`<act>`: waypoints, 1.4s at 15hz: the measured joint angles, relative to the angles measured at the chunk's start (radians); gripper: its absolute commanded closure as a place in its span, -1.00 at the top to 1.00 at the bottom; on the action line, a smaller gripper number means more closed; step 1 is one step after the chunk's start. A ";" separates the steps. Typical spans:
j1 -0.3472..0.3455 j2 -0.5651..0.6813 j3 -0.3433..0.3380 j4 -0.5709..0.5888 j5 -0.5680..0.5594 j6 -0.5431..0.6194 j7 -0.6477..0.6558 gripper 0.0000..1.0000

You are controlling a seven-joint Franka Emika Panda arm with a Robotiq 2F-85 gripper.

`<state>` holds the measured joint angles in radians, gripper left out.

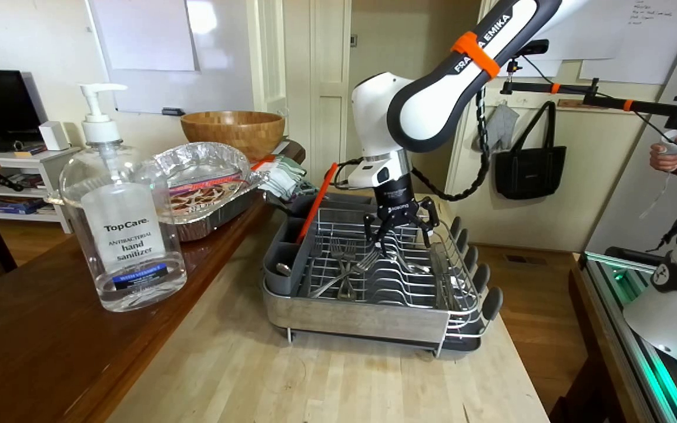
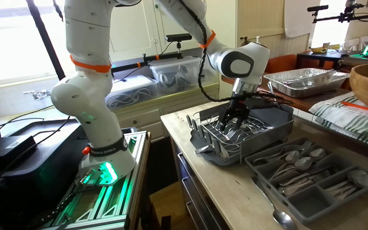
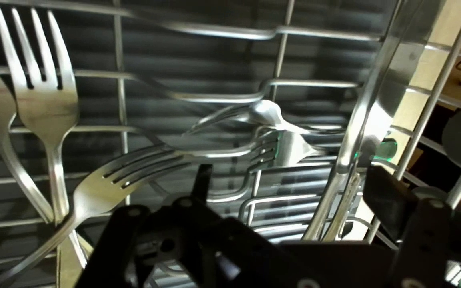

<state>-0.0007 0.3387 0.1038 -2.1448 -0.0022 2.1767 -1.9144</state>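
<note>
Our claw stands wide apart, gripping nothing, over the dish rack. Below it we find forks among bent wires, knives along one side. We note a cutlery tray and loose spoon nearby on the surface.

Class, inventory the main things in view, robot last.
Dish rack: one, grey, on counter
Forks: at least five, silver, in rack
Knives: apparently two, silver, in rack
Cutlery tray: one, grey, beside rack
Loose spoon: one, silver, beside tray
Sanitizer bottle: one, clear, on brown table
Foil trays: count unclear, silver, same table
Bowl: one, brown, by foil trays
Towels: count unclear, green-white, by bowl
Robot arm: one, white, above rack
End effector: one, black, over rack
</note>
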 measured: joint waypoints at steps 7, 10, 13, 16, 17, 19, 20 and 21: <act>-0.004 0.018 -0.002 0.002 -0.003 0.000 0.000 -0.27; -0.004 0.025 -0.001 0.005 -0.004 0.001 0.000 -0.72; -0.003 0.033 -0.001 0.016 -0.007 0.002 0.000 -1.00; -0.003 0.039 -0.001 0.026 -0.013 0.000 0.000 -0.97; -0.003 0.039 0.000 0.026 -0.014 0.000 0.000 -0.96; -0.003 0.039 0.000 0.026 -0.016 0.000 0.000 -0.96; -0.003 0.040 0.000 0.027 -0.016 0.000 0.000 -0.96; -0.003 0.040 0.000 0.029 -0.016 0.000 0.000 -0.96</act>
<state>-0.0038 0.3783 0.1034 -2.1161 -0.0183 2.1769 -1.9143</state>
